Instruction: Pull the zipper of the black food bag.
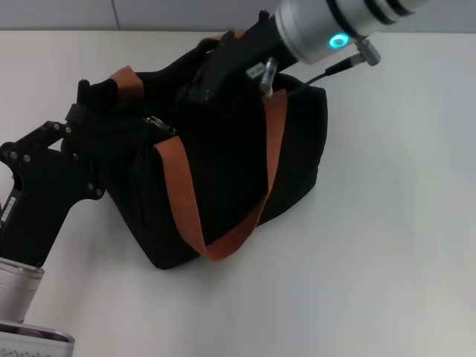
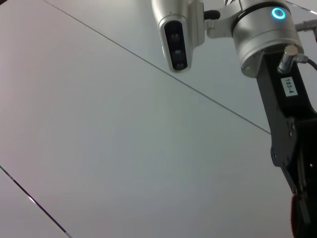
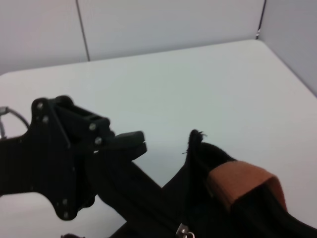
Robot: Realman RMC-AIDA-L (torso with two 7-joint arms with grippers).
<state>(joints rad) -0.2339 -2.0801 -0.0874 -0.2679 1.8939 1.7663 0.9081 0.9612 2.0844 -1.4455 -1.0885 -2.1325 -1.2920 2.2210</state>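
The black food bag lies on the white table, its orange-brown straps draped over it. The zipper's silver pull tab sits on the upper face near the bag's left end. It also shows in the right wrist view. My left gripper is at the bag's left end, shut on the fabric there. It also shows in the right wrist view. My right gripper is moving over the bag's top, to the right of the pull tab and apart from it.
The white table stretches to the right and front of the bag. A grey wall panel stands behind it. The left wrist view shows mostly grey wall panels and my right arm's wrist.
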